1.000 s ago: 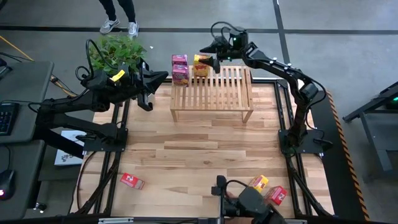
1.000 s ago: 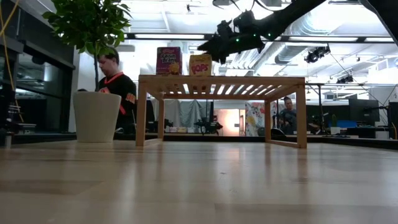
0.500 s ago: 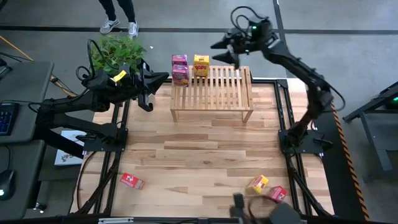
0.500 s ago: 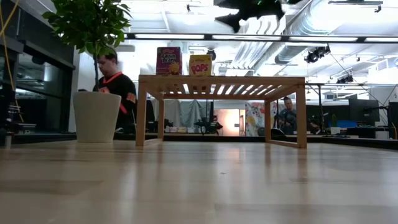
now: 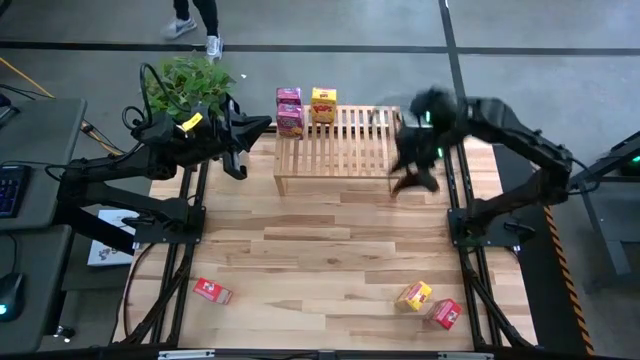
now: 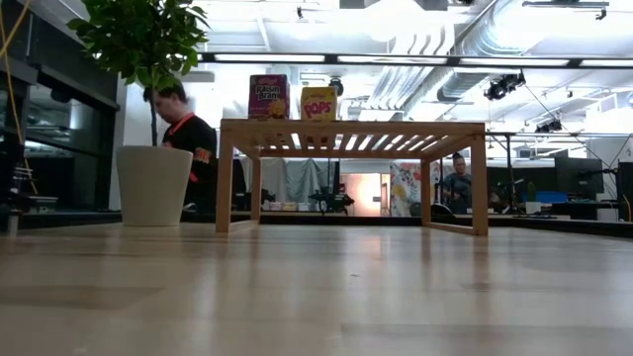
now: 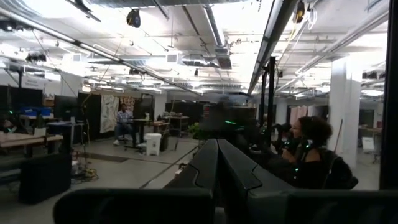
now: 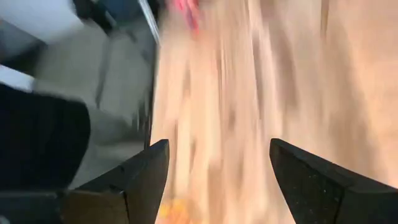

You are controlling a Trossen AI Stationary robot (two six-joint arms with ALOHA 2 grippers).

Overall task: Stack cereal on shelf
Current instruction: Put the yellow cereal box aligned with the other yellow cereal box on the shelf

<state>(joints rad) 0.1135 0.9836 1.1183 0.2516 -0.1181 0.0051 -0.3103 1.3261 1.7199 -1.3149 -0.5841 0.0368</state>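
Two pink boxes (image 5: 289,111) and one yellow box (image 5: 322,104) are seen on the far left end of the shelf (image 5: 350,150). Three boxes are left on the near worktop (image 5: 300,250): a red box (image 5: 212,291) at the left, and a yellow box (image 5: 416,294) just beside a second red box (image 5: 445,313) at the right. The right tool (image 5: 412,175) is spread wide and empty beside the shelf's right end. For the next pick, the near yellow box is best approached from above, its narrow sides squarely straddled, clear of its red neighbour. The left tool (image 5: 243,135) is kept clenched at the far left.
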